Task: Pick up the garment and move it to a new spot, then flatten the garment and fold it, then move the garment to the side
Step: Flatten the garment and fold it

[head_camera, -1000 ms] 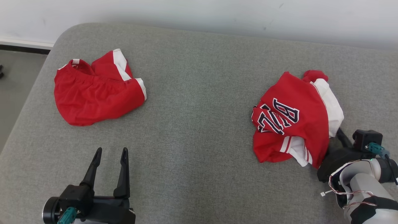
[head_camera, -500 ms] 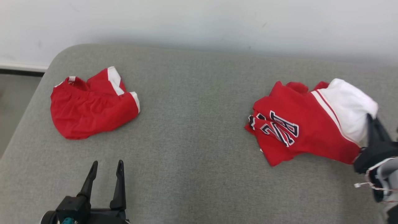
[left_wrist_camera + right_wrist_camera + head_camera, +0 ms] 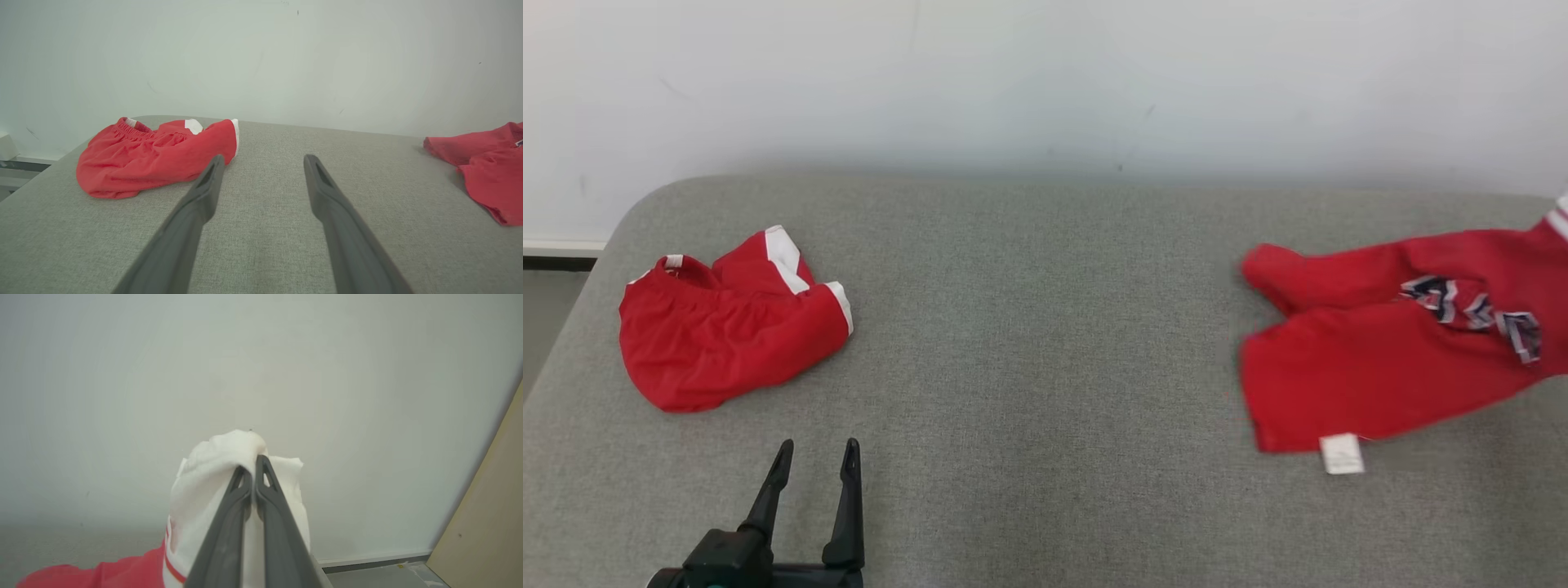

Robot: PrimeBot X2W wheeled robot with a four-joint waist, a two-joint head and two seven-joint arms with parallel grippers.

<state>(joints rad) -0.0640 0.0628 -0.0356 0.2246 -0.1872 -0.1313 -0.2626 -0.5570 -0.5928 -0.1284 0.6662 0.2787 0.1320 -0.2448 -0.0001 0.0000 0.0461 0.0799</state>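
The garment [image 3: 1380, 359] is a red jersey with dark lettering and a white tag. It is stretched out at the right of the grey padded surface [image 3: 1045, 343], rising toward the right edge of the head view. In the right wrist view my right gripper [image 3: 253, 463] is shut on a bunched white part of the garment [image 3: 204, 490], held up in front of the wall. My left gripper [image 3: 818, 447] stands open and empty near the front left. The left wrist view shows the left gripper [image 3: 263, 160] open above bare fabric, with the garment [image 3: 490, 171] far to its right.
A second red garment, shorts with white trim [image 3: 727, 327], lies crumpled at the far left, beyond and slightly left of the left fingers' tips. A pale wall backs the surface. Floor [image 3: 547, 318] shows past the left edge, and a tan board [image 3: 490, 506] stands at the right.
The right gripper shut on the jersey's white part and lifted it up and to the right, out of the head view, stretching the jersey. The head camera tilted upward. The left gripper stayed open.
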